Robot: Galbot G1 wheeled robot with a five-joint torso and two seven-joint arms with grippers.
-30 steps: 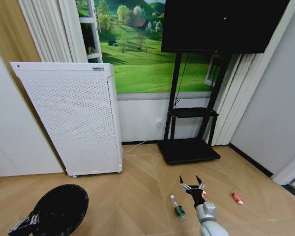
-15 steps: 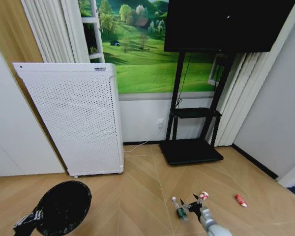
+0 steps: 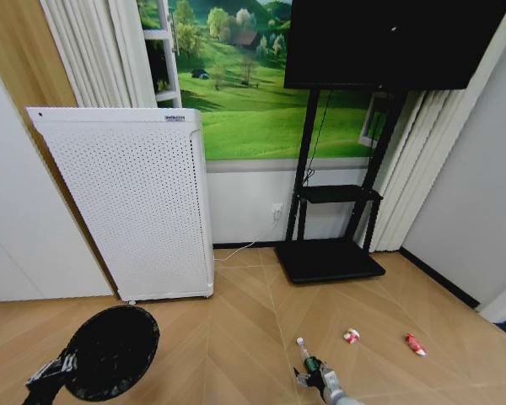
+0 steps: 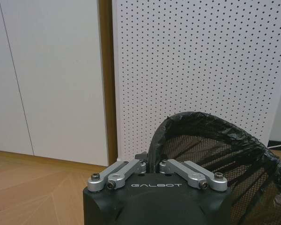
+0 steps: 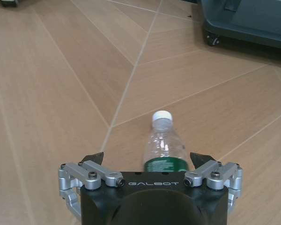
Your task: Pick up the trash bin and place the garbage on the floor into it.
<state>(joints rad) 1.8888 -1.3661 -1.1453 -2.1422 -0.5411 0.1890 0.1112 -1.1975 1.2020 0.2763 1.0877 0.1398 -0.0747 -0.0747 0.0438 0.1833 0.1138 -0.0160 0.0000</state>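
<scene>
- The left tool was clenched on the rim of the trash bin; in the left wrist view its fingers pinched the black liner edge. In the head view the bin hung tilted at about 8 o'clock, mouth turned toward the camera, well apart from the litter. Judged from this, the grasp of the bin was done.
- The bin's dark inside gave no sign of any litter in it, though its bottom was hard to make out.
- The white perforated appliance stood against the wall at about 10 o'clock, behind the bin.
- The clear plastic bottle lay on the floor at about 6 o'clock, cap pointing away from the robot. The right tool was released, its jaws spread to either side of the bottle's green label and low over it, not yet closed on it.
- The red-and-white wrapper wad lay on the floor at about 5 o'clock, untouched.
- The small red packet lay farther toward 4 o'clock, also untouched.
- So all three pieces were left to collect; the bottle grasp looked like the step in hand.
</scene>
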